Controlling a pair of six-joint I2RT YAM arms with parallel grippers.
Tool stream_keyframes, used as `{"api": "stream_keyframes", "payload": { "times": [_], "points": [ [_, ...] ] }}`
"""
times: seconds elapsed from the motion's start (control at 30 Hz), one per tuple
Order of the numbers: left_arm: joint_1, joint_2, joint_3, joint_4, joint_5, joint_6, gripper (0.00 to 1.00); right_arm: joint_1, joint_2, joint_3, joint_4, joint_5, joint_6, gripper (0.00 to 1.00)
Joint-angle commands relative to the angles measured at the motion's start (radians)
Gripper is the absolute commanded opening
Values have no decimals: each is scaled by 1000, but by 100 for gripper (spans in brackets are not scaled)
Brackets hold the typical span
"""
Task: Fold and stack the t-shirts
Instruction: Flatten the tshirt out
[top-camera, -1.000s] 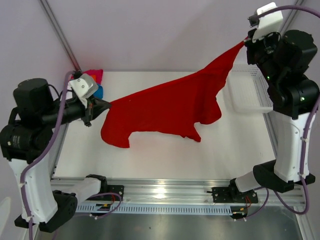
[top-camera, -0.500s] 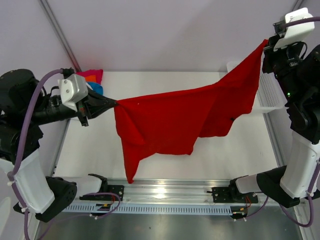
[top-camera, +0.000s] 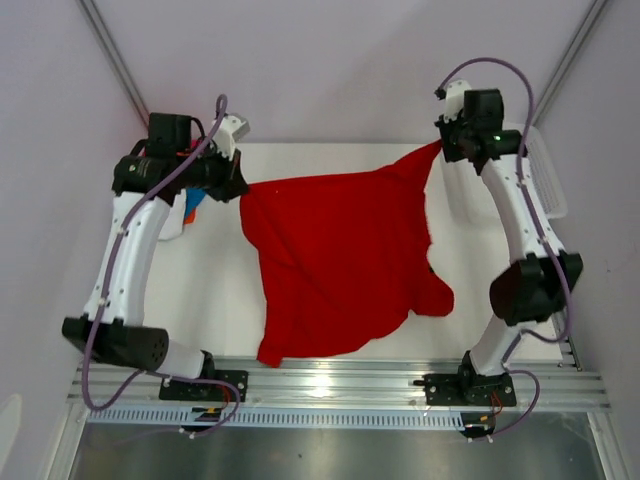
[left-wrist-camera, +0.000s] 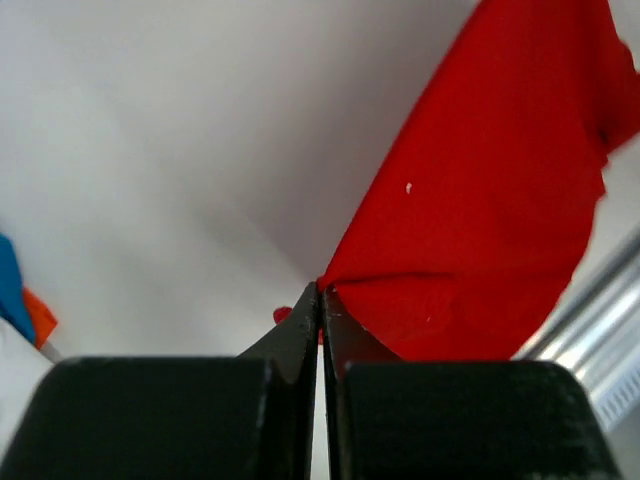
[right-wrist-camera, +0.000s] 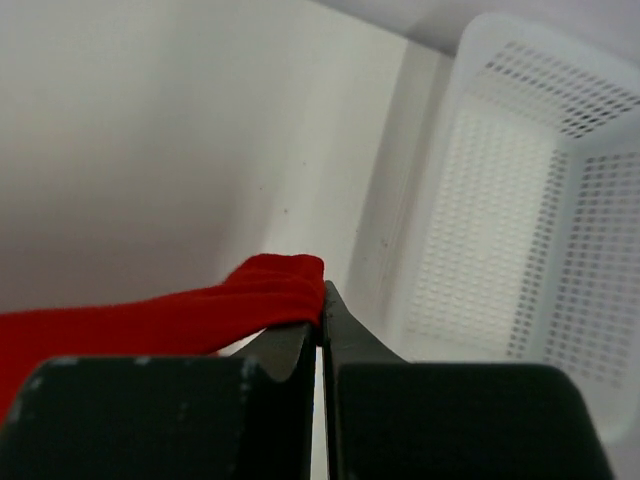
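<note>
Between left pincer (top-camera: 242, 188) and right pincer (top-camera: 440, 148), red t-shirt (top-camera: 340, 255) spread; both clamp its edges

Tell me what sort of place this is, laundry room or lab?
Probably a robotics lab bench, not a home: the left arm and right arm are mounted on a metal rail at a white table, and the left claw and right claw stretch a red t-shirt between them.

Robot lab, aluminium mounting rail (top-camera: 340, 384)
</note>
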Motion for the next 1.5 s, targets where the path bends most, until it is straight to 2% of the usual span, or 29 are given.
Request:
{"api": "stream_keyframes", "payload": {
  "times": [0.0, 0.07, 0.13, 0.23, 0.33, 0.37, 0.43, 0.47, 0.57, 0.67, 0.73, 0.77, 0.87, 0.9, 1.03, 1.1, 1.13, 1.17, 1.23, 1.27, 1.4, 1.43, 1.47],
  "points": [
    [84, 73, -13, 312, -156, -171, 0, -34, 111, 13, 211, -9, 56, 0],
    [133, 130, -4, 388, -188, -231, 0, -52, 213, 108, 202, -9, 79, 0],
    [150, 144, 8, 429, -230, -235, 0, -60, 258, 217, 182, -9, 101, 0],
    [150, 136, 27, 510, -319, -233, 0, -64, 290, 292, 185, 33, 102, 0],
    [150, 142, 137, 542, -375, -244, 0, -63, 362, 519, 113, 57, 104, 0],
    [150, 150, 216, 542, -389, -251, 0, -60, 383, 673, 95, 70, 102, 0],
    [150, 164, 293, 541, -432, -256, 0, -49, 396, 780, 96, 97, 90, 0],
    [150, 164, 391, 544, -443, -258, 0, -40, 378, 794, 122, 146, 58, 0],
    [135, 151, 511, 542, -455, -232, 1, 3, 226, 611, 272, 194, 9, 0],
    [89, 139, 564, 493, -446, -210, 0, 31, 144, 572, 297, 202, -5, 0],
    [63, 104, 529, 481, -438, -198, 0, 40, 126, 569, 262, 194, -2, 0],
    [41, 92, 457, 482, -435, -196, 0, 43, 124, 563, 252, 183, 4, 0],
    [18, 33, 365, 511, -399, -186, 0, 55, 111, 506, 225, 171, 12, 0],
    [9, 13, 246, 530, -394, -186, 0, 57, 103, 459, 219, 156, 16, 0],
    [-11, -86, -38, 610, -288, -163, 0, 74, 48, 319, 205, 88, 39, 0],
    [-43, -117, -102, 605, -222, -128, 1, 103, 26, 290, 152, 44, 33, 0],
    [-60, -117, -160, 585, -201, -88, 7, 150, 23, 276, 125, 4, 12, 0],
    [-90, -108, -177, 543, -152, -69, 43, 182, 18, 273, 89, -52, -9, 0],
    [-112, -102, -253, 521, -104, -43, 81, 262, 11, 276, -59, -148, -92, 0],
    [-120, -103, -277, 527, -93, -46, 99, 354, 6, 276, -108, -227, -109, 0],
    [-121, -65, -373, 593, -73, -52, 99, 578, -11, 297, -307, -468, -155, 0],
    [-121, -50, -381, 596, -64, -43, 99, 656, -2, 350, -333, -540, -155, 0],
    [-121, -31, -383, 596, -53, -43, 99, 657, 8, 351, -363, -573, -154, 0]
  ]
}}
